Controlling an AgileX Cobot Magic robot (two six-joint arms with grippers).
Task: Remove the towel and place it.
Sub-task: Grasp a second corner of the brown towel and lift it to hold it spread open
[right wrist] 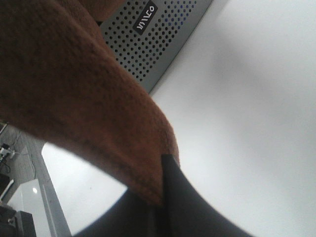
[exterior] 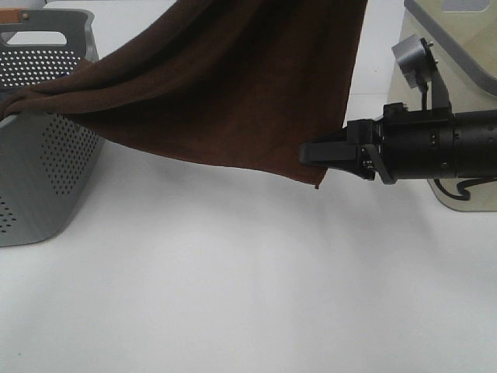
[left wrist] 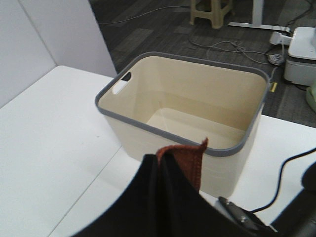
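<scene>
Left gripper clamped, right gripper clamped

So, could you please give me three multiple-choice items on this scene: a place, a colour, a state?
1. The towel's left end lies: A over the grey perforated basket; B on the floor; C on a shelf.
2. The cream basket's rim is: A red; B grey; C green.
3. The right gripper is: A open; B shut on the towel; C unseen.
Key: A, it drapes over that rim; B, a grey band shows; B, it pinches the towel's corner.
</scene>
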